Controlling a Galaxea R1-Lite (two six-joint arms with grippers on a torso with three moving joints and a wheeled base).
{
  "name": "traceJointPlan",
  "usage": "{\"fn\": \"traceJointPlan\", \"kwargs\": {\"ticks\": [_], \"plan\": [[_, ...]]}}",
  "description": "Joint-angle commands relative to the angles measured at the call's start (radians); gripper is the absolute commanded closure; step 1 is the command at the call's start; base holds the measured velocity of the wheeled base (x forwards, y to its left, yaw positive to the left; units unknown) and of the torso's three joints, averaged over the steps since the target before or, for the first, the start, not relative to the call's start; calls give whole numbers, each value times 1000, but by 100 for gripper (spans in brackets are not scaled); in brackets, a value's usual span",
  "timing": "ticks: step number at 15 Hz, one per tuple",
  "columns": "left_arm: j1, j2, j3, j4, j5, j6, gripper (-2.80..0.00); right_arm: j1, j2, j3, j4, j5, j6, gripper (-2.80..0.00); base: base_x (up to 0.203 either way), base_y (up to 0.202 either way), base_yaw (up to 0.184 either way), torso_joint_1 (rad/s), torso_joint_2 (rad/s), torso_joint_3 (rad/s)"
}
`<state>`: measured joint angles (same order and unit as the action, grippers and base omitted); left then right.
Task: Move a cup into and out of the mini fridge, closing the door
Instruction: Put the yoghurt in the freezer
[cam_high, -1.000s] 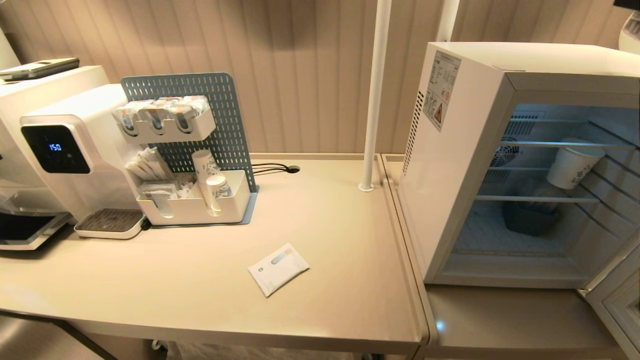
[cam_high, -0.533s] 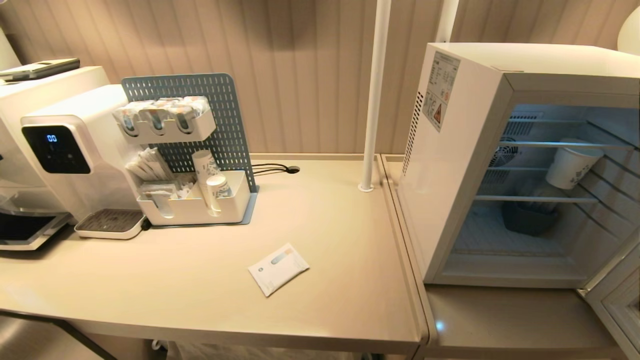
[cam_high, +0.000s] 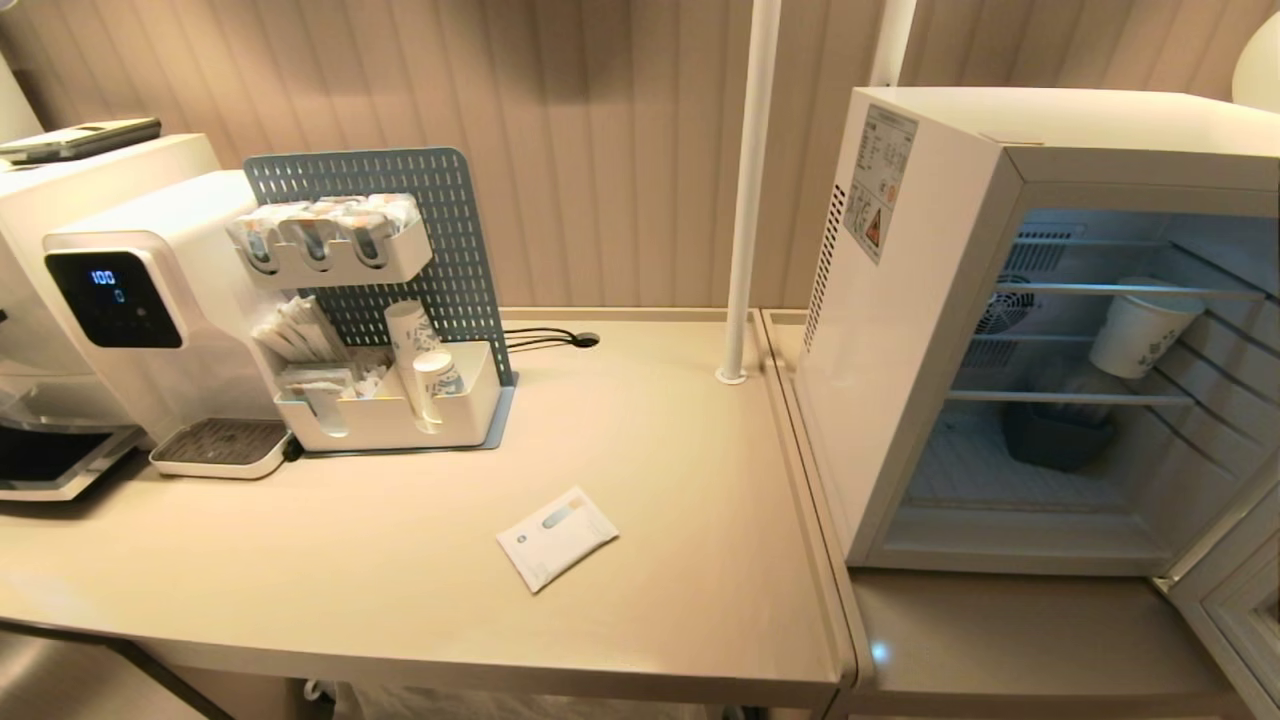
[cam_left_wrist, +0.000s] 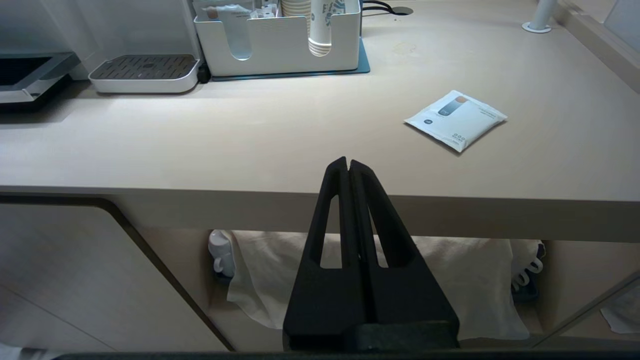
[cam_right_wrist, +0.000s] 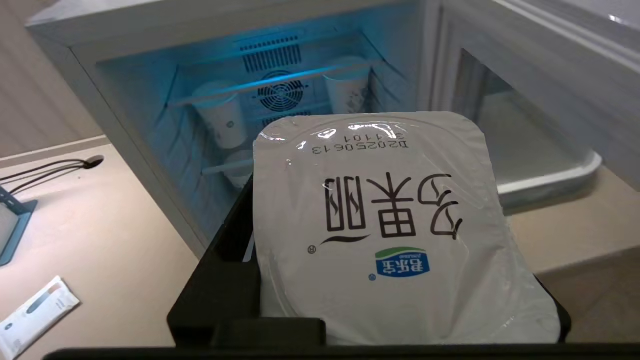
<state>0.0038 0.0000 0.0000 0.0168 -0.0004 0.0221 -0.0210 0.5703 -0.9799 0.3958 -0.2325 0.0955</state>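
Right gripper holds the cup — jaws half-spread and pinching its body below the flange, sealed lid facing the wrist camera and filling most of that view. Cup sits in front of the open fridge, outside the cabinet, with the lit interior straight ahead. Neither arm shows in the head view.

Left gripper parked below the front edge of the counter, jaws pressed together, empty.

Door swung wide on the fridge's right side; only its lower corner is in the head view.

Inside: wire shelves, round fan at the back, two paper cups hanging tilted from the upper shelf, a dark tub on the floor under the lower shelf. A sachet lies on the counter, well apart from the fridge.

Step in hand, as I read it — carrying the cup either in or out; the frames don't settle which. Advice either way:
- Keep the lid level; the flange is wide and could catch a shelf wire.
- Pass between the two paper cups, not under their tilted rims.
- Stay off the door's inner edge on the right.
- Keep the present pinch — the thin wall will likely buckle if squeezed harder.
- Only go for the door once the arm is clear of the opening.
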Motion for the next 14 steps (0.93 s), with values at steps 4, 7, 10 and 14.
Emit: {"fn": "traceJointPlan", "kwargs": {"ticks": [4, 7, 10, 14], "plan": [[1, 2, 1, -1, 0, -2, 0, -59, -246, 166, -2, 177, -9, 0, 0, 0, 0, 0, 0, 0], [1, 2, 2, -1, 0, -5, 0, -60, -290, 248, -52, 214, -31, 0, 0, 0, 0, 0, 0, 0], [1, 2, 1, -1, 0, -5, 0, -60, -290, 325, -154, 242, -51, 0, 0, 0, 0, 0, 0, 0], [1, 2, 0, -1, 0, -5, 0, -60, -290, 367, -161, 375, -53, 0, 0, 0, 0, 0, 0, 0]]}}
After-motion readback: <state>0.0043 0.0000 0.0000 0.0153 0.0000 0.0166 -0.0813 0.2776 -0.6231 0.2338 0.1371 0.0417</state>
